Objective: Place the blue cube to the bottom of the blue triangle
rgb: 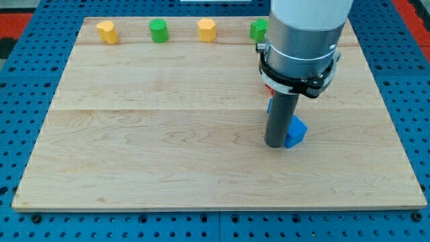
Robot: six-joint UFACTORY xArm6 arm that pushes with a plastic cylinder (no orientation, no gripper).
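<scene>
Blue cube (pixel 295 130) sits on the wooden counter (pixel 154 134), right of centre, touching my tip (pixel 275 144) on its left. This tool is a plain rod with nothing to grip. Blue triangle is mostly hidden behind it.

Desk (pixel 168 134): pale wood, planks w/ visible grain, smooth, matt to satin. Under it a blue pegboard (pixel 410 87), looks like painted metal or plastic, cannot tell which, slight sheen. Rod ending in my tip (pixel 275 145): dark, matt, smooth. Above it a metal-looking grey collar (pixel 299 57), dull shine, then a white glossy housing (pixel 309 12). Blue cube (pixel 295 130) touching my tip on view's right: smooth, matt, painted look. Yellow block (pixel 106 31), green cylinder (pixel 158 30) far to view's top left: same smooth matt finish.
</scene>
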